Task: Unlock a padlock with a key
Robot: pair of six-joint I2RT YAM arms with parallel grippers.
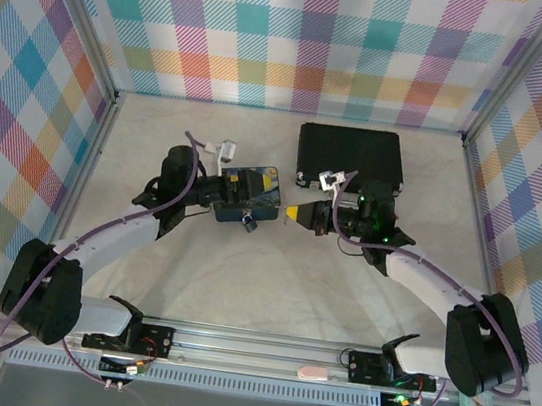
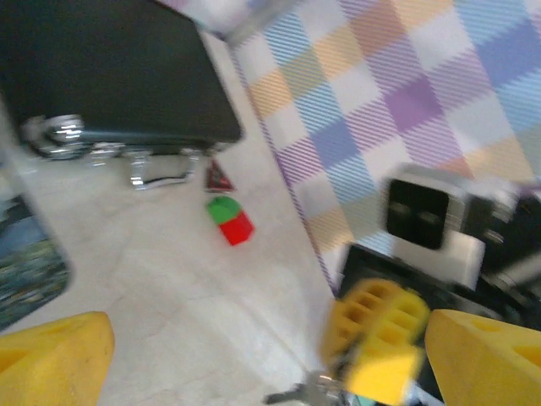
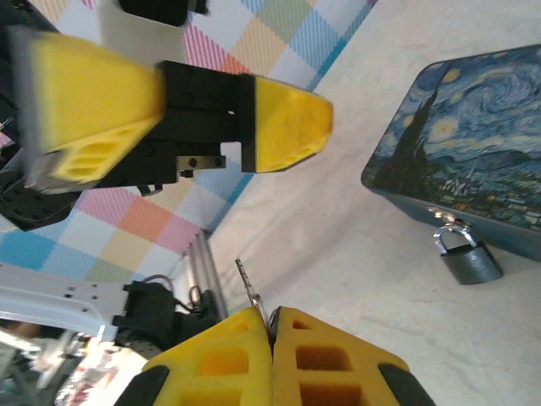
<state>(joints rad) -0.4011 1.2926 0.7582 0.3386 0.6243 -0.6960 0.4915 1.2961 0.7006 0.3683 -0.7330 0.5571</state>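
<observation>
The padlock, tiny and dark with a silvery shackle, hangs from the latch of the blue painted tin; from above the padlock sits at the tin's near edge. My right gripper is shut on the key, whose thin blade sticks out past the fingertips. In the top view the right gripper is just right of the tin. My left gripper stands open with nothing between its fingers, facing the right gripper and the key. The left gripper is raised above the tin.
A large black case lies at the back right, its latches facing the front of the table. A small red and green block lies on the pale table near the case. Checked walls enclose the table on three sides.
</observation>
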